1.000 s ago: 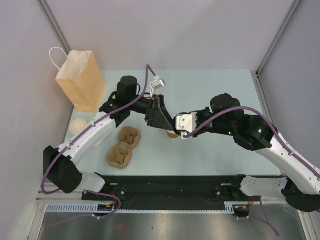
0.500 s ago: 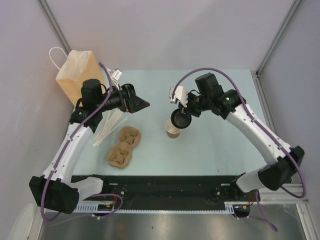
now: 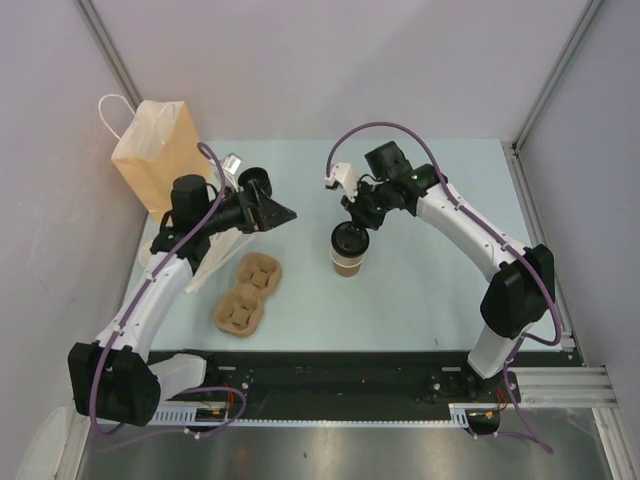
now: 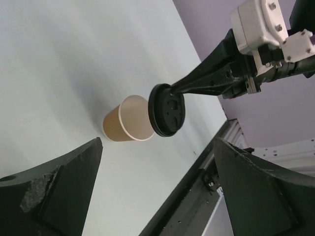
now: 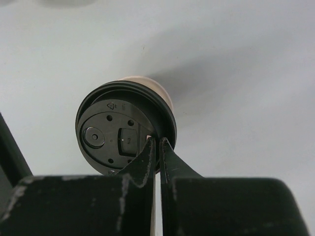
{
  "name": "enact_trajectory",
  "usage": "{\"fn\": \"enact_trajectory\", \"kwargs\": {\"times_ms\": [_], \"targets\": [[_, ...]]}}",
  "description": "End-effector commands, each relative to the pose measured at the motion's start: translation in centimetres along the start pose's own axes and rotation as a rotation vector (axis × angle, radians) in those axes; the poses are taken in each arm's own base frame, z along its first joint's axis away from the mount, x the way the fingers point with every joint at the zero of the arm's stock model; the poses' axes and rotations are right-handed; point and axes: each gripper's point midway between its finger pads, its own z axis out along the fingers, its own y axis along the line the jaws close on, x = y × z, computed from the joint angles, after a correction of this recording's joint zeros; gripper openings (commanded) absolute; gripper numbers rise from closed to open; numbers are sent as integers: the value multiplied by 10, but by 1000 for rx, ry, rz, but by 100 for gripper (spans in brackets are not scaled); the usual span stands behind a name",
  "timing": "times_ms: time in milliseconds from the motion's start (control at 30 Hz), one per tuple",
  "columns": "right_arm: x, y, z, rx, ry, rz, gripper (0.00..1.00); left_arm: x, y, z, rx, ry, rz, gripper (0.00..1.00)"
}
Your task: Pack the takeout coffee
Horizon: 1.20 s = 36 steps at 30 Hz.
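Two wrist views settle what the overhead one blurs: the round black plastic lid [image 4: 167,109] hangs just off the rim of the small brown paper cup [image 4: 125,125], not seated. Just above the cup, which stands on the pale green table [image 3: 430,290], the right gripper [image 5: 158,147] pinches the lid's edge, jaws nearly closed. Well to the cup's left, the left gripper [image 3: 284,212] is spread wide. One cup, several lids, one tan paper bag [image 3: 160,160], one brown pulp carrier [image 3: 247,292].

The top view looks down from above the near edge of the pale green surface [image 3: 420,300], while both wrist views share the round black plastic lid [image 5: 125,129].
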Motion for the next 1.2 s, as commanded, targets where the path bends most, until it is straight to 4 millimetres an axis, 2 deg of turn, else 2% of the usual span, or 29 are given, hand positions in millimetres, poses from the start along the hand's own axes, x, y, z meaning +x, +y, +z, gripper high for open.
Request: {"fn": "enact_trajectory", "kwargs": {"times_ms": [0,200,300,367,533,667,733,1167], "targets": [[-12,-12,3,67,-50,43,0,-1,-16,6,132,-5,-26,99],[1,-12,26,92,20,69,0,5,-12,15,163,6,-79,95],[8,-10,30,80,54,72,0,4,-15,16,172,4,-64,95],[11,-11,29,85,66,68,0,5,-16,16,173,5,-60,95],[10,3,21,18,68,44,0,9,-14,16,166,4,-63,95],[-4,3,11,32,20,48,0,10,-14,15,168,4,-62,95],[-4,4,10,14,23,52,0,9,-14,16,167,2,-60,95],[6,-6,27,-12,47,19,0,11,-14,17,171,8,-69,94]]}}
